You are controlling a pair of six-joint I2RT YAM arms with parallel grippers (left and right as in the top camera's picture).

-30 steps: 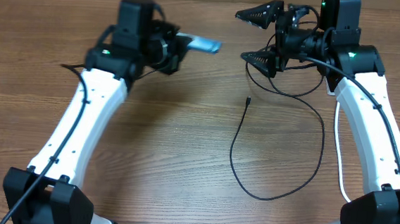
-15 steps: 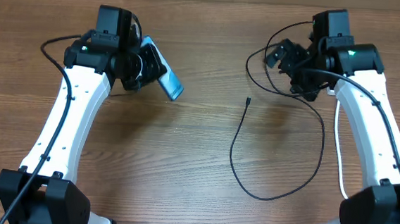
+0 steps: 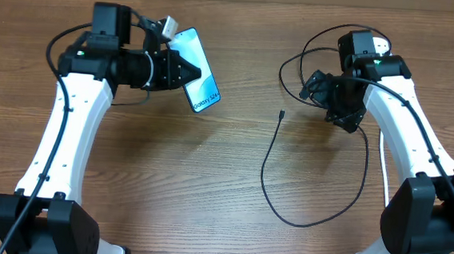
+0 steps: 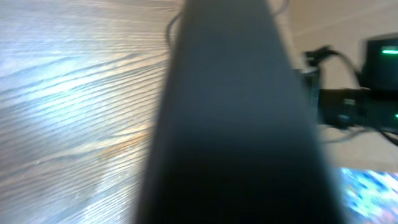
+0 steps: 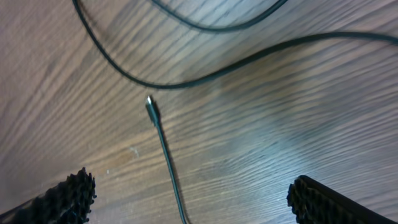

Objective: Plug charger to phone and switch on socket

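The phone point(image 3: 199, 80) is held off the table in my left gripper point(image 3: 181, 70), which is shut on its left edge, with the cyan screen facing up. In the left wrist view the phone's dark body point(image 4: 230, 124) fills the middle of the frame, blurred. The charger cable point(image 3: 267, 178) lies looped on the table, its connector tip point(image 3: 281, 114) pointing to the far side. My right gripper point(image 3: 330, 99) is open and hovers to the right of the tip. In the right wrist view the tip point(image 5: 151, 109) lies ahead of the open jaws point(image 5: 193, 200). The socket is out of view.
A thick white cord point(image 3: 384, 166) runs along the table beside my right arm. More loops of the black cable point(image 3: 296, 61) lie at the far side around the right gripper. The table's far edge is well behind both grippers.
My left arm has drawn back to the left and turned the phone so that its screen faces up. My right gripper has turned downward and come lower over the cable.
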